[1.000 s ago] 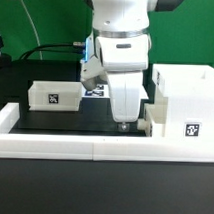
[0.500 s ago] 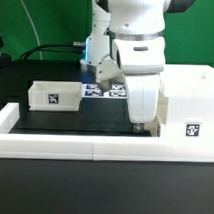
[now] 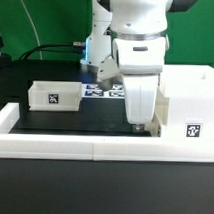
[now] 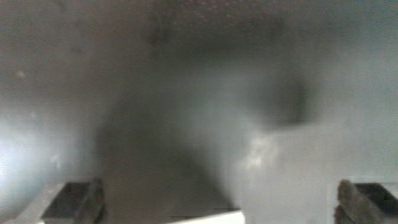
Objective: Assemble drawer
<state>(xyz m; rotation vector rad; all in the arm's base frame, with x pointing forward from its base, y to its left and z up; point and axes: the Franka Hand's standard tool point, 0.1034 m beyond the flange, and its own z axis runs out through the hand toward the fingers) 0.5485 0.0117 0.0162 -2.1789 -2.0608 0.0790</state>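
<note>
Gripper (image 3: pixel 137 124) down low over the black counter (image 3: pixel 84 122), just beside the tall box shell (image 3: pixel 187 98) of the drawer, on the shell's side toward the exterior view's left. Touching it or not: cannot tell. Fingers (image 4: pixel 75 200) spread wide apart in the wrist view, only grey blur between them. One small tray (image 3: pixel 51 94) well apart from the gripper, off toward the exterior view's left. Marker board (image 3: pixel 101 91) farther back, between tray and shell.
</note>
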